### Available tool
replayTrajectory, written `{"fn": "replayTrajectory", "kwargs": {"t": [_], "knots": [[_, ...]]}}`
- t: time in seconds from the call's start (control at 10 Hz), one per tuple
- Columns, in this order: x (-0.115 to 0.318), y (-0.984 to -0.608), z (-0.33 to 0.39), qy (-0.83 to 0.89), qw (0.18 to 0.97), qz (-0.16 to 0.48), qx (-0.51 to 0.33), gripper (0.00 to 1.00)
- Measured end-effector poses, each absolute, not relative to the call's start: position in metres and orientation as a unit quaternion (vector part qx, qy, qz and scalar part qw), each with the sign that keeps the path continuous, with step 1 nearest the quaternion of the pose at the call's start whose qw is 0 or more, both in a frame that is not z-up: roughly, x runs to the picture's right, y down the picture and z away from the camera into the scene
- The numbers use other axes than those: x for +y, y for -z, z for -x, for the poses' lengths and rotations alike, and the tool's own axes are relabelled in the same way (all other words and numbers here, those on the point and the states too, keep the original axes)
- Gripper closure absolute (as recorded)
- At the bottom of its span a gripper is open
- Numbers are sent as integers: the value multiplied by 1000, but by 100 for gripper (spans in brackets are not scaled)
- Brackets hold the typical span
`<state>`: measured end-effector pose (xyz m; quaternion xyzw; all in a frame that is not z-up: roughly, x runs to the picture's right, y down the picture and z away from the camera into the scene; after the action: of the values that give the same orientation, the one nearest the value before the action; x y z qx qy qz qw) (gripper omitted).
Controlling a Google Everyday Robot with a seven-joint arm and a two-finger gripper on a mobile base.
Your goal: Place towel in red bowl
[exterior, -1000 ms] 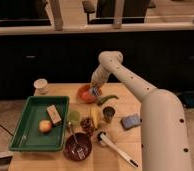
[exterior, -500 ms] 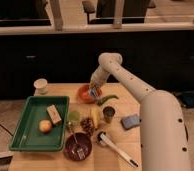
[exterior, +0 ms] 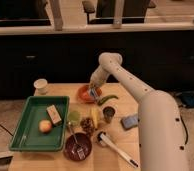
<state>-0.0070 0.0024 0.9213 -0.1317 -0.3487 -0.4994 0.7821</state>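
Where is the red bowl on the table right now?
In the camera view the red bowl sits near the table's far edge, between the white cup and the green pepper; the tool hangs just over it.

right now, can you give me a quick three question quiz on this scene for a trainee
1. True or false: the gripper is over the red bowl.
2. Which things lie in the green tray?
A. a round orange fruit and a tan block
B. a banana and a metal cup
C. a blue cloth and a brush
3. Fill the gap: in the camera view, the white cup stands near the back ___ corner of the table.

Key: 1 true; 2 A; 3 left.
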Motion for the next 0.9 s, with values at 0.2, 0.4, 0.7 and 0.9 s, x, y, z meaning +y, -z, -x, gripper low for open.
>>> {"fn": "replayTrajectory", "kwargs": {"t": [0.2,0.4,0.7,0.9], "knots": [[2,-922,7,501,780,133,-350,20],[3,-923,9,504,776,136,-353,20],[3,-924,9,506,773,136,-357,20],[3,-924,7,506,773,135,-359,20]]}}
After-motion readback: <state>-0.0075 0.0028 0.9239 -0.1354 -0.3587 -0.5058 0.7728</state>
